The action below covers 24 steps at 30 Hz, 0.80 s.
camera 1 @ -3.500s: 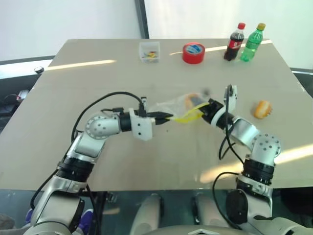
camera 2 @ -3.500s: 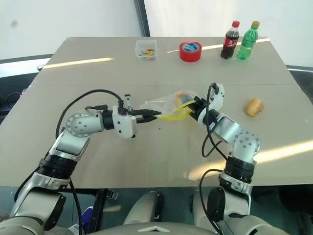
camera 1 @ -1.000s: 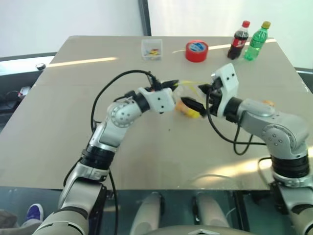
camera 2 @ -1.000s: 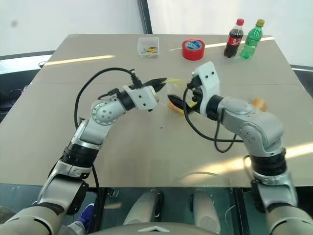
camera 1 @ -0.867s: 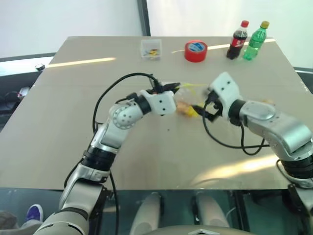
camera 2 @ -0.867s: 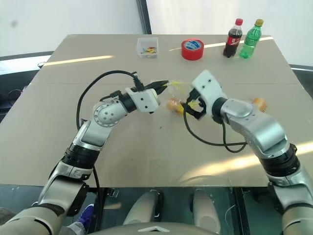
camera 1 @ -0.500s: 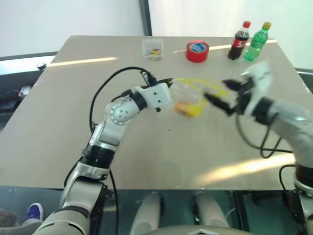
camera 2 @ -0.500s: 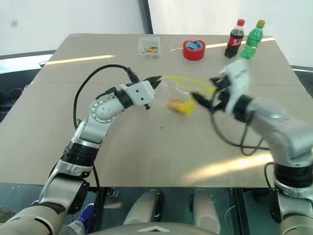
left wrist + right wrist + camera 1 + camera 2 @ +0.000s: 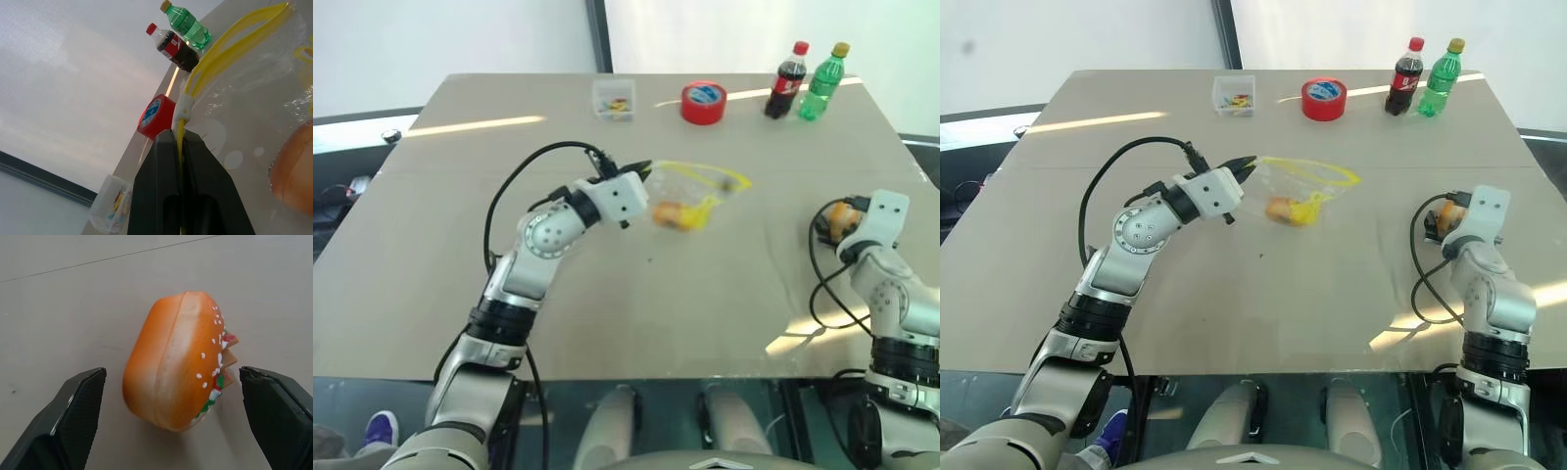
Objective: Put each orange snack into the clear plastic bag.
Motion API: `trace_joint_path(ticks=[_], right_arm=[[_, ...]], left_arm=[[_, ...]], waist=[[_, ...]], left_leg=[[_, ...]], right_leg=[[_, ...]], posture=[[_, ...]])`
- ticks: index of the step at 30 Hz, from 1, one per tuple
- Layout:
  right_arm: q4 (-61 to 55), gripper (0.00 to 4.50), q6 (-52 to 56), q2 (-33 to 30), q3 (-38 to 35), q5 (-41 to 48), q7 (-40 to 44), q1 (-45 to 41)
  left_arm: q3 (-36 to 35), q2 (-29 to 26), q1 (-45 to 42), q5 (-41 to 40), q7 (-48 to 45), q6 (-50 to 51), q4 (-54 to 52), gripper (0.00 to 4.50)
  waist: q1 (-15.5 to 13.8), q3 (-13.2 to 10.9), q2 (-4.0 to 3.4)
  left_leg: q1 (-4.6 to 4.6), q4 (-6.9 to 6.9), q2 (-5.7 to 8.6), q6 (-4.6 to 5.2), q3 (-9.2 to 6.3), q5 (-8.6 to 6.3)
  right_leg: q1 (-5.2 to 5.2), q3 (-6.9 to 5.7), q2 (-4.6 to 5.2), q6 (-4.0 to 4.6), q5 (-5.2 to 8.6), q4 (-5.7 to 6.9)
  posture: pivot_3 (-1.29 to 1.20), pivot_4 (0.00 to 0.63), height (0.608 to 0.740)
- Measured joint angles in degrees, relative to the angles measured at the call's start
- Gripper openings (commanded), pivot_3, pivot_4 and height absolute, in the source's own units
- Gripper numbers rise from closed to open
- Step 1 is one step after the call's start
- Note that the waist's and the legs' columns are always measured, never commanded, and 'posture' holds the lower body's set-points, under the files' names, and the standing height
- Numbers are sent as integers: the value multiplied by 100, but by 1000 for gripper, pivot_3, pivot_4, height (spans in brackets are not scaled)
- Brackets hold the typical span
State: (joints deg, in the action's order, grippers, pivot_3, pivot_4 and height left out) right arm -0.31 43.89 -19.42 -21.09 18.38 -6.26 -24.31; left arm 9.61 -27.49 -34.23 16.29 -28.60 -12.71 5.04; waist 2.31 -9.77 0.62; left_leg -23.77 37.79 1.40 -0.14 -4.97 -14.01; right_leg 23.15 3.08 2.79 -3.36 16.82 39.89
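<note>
I had the left pincer [image 9: 644, 168] clamped tight on the yellow seal strip of the clear plastic bag [image 9: 690, 194], which hung off the tabletop [image 9: 460, 225] with its mouth spread and one orange snack [image 9: 668, 211] sagging in the bottom. The film looked thin and crinkly, so I judged it would swing and fold at the slightest nudge; the stiff strip seemed the only sound place to hold it. My right pincer [image 9: 173, 418] stood wide open and empty, one finger on each side of the second orange snack [image 9: 178, 360], a little burger-shaped bun tipped on its edge on the tabletop near the right-hand side. It looked light and squashy with a smooth skin, so I reckoned it could squirt out or roll under a hard pinch. I thought it best taken across its two domed faces, gently
</note>
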Motion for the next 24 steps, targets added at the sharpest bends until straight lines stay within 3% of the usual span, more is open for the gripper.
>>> trace_joint_path(ticks=[2, 3, 5, 7, 11, 14, 17, 20, 24], right_arm=[[151, 4473, -160, 26, 17, -68, 0, -103], [244, 4070, -256, 26, 77, -175, -1, -131], [401, 3672, -408, 21, 181, -346, 1, -127], [423, 2709, -492, -12, 281, -486, 40, -85], [327, 1290, -547, -213, 454, -697, 188, 38], [15, 1290, -533, -430, 580, -753, 494, 292], [-1248, 1290, -131, -713, 635, 13, 1490, 606], [-2565, 1290, 435, -905, 634, 1113, 2222, 438], [-3229, 1290, 739, -1257, 1121, 1413, 2596, -24]], left_arm=[[0, 0, 19, 0, -1, 4, -2, 0], [-1, 0, 28, 0, -1, 7, -8, 0], [-2, 0, 45, 0, -1, 22, -39, 0], [-2, 1, 74, 0, 0, 43, -83, 0], [-2, 2, 79, 2, 7, 67, -110, 0], [-2, 15, 97, 29, 46, 76, -110, 0], [-20, 10, 47, 127, 298, 48, -87, 0], [-18, -21, -150, 279, 553, -171, 58, 0], [-14, -95, -270, 327, 728, -593, 240, 0]], waist=[[2, 0, 0], [2, 1, 0], [1, 1, -1], [1, 1, -1], [-3, 1, -1], [-4, 1, -2], [28, -1, -4], [35, 0, -4], [-3, 2, 1]], left_leg=[[0, 0, 0, 0, -2, 0], [0, 0, 0, 0, -2, 0], [0, 0, 0, 0, -1, 0], [-1, 0, 0, 0, -1, 0], [-1, 0, 0, 0, -2, 0], [-2, 0, 0, 0, -3, 0], [-2, 1, -3, 1, -1, -1], [2, 1, -4, 1, -8, -1], [2, 11, -1, 1, -16, -1]], right_leg=[[0, -3, -1, 0, 0, 0], [0, -3, -2, 0, 0, 0], [0, -3, -1, 0, 0, 0], [0, -2, 0, 0, 0, 0], [0, -3, 0, 0, 0, 0], [0, -3, 0, 0, 0, 0], [0, 1, -2, 0, 0, 0], [-3, -6, -9, 0, 0, 2], [-12, -15, -4, 0, 0, -4]], posture=[[0, 150, 740], [0, 150, 740], [0, 150, 740], [0, 150, 740], [0, 150, 740], [0, 150, 740], [0, 150, 740], [0, 150, 740], [0, 150, 740]])
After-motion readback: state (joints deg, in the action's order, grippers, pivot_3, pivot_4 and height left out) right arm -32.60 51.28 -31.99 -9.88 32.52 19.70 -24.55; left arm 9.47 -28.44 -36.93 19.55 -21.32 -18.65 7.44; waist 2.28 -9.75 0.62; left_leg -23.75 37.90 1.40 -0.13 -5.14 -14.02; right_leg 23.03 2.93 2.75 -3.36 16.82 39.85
